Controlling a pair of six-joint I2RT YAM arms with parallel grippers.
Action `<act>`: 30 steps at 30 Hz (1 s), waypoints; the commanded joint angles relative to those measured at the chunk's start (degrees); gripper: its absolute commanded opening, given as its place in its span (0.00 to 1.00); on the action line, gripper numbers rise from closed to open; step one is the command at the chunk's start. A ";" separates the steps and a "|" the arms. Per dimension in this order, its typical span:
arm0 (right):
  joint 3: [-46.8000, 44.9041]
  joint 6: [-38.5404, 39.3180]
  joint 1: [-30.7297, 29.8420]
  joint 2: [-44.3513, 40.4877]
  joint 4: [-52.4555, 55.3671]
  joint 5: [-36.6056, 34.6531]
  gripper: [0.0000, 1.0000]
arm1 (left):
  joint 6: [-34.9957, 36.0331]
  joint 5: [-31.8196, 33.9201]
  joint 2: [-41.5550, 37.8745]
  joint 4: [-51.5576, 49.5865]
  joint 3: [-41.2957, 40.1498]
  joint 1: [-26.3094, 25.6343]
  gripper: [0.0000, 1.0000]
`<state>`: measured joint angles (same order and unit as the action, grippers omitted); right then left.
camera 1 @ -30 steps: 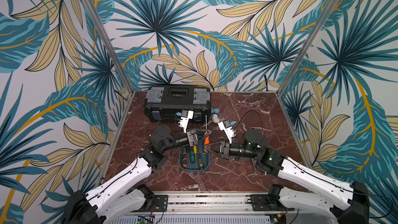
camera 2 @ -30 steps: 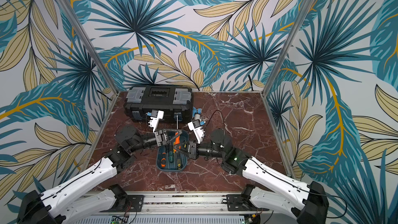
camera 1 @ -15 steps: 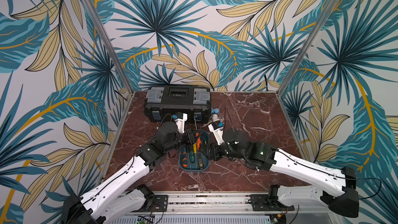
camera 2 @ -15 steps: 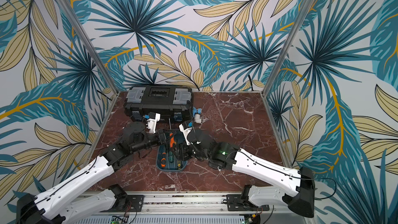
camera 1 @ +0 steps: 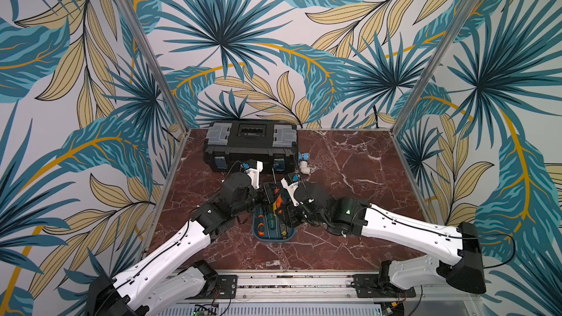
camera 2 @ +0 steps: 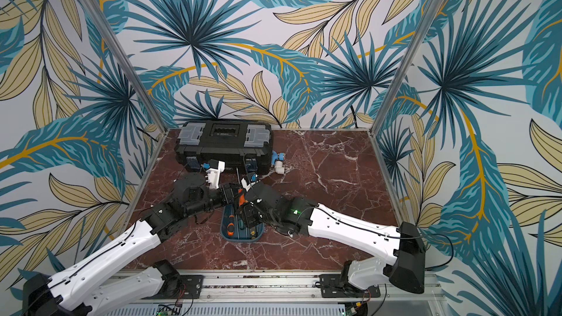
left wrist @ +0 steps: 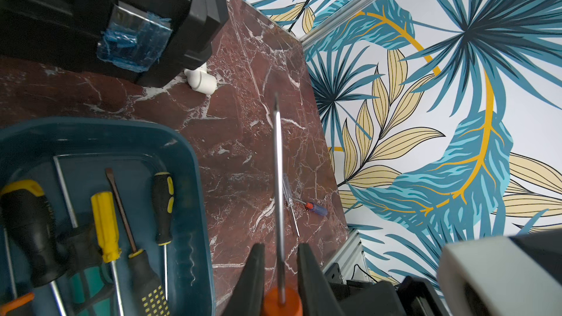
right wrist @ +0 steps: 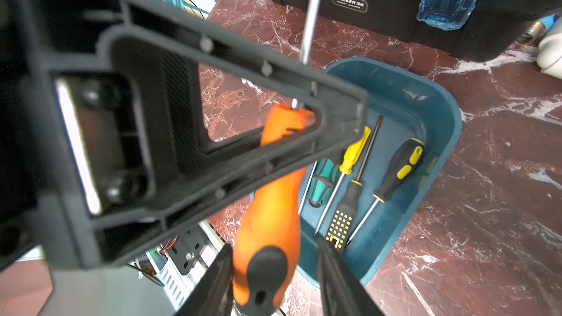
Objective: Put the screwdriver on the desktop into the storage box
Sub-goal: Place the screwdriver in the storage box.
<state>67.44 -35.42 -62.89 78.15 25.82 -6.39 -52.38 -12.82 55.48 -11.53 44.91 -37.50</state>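
Leaf-patterned walls enclose the red-brown marble desktop, with a black toolbox at the back. The teal storage box already holds several screwdrivers laid side by side. The orange-handled screwdriver hangs in the air over the box's rim, not yet inside, with its shaft toward the toolbox. My left gripper is clamped on the handle's shaft end. My right gripper straddles the butt, jaws apart, a gap showing on one side. Two small screwdrivers lie on the desktop near its rail. I judge the task well advanced: this one to lower, those two to fetch.
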 commanded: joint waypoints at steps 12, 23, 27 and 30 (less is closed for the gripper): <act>-3.16 -1.11 0.32 -3.32 -3.11 -0.28 0.00 | -0.71 0.69 -3.34 5.07 -2.18 0.56 0.41; -15.18 -8.71 6.99 -12.18 -22.29 16.75 0.00 | -4.70 -8.70 -4.77 20.05 -8.24 3.03 0.52; -18.23 -11.35 8.76 -14.30 -27.66 20.62 0.00 | -5.63 -11.92 -3.49 23.83 -9.24 3.29 0.52; -20.13 -13.05 9.65 -15.17 -31.23 22.64 0.00 | -5.96 -12.91 -2.80 25.11 -9.43 3.39 0.52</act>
<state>49.21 -45.74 -53.89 64.07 1.72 12.16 -57.56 -22.83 52.36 8.47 36.84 -34.50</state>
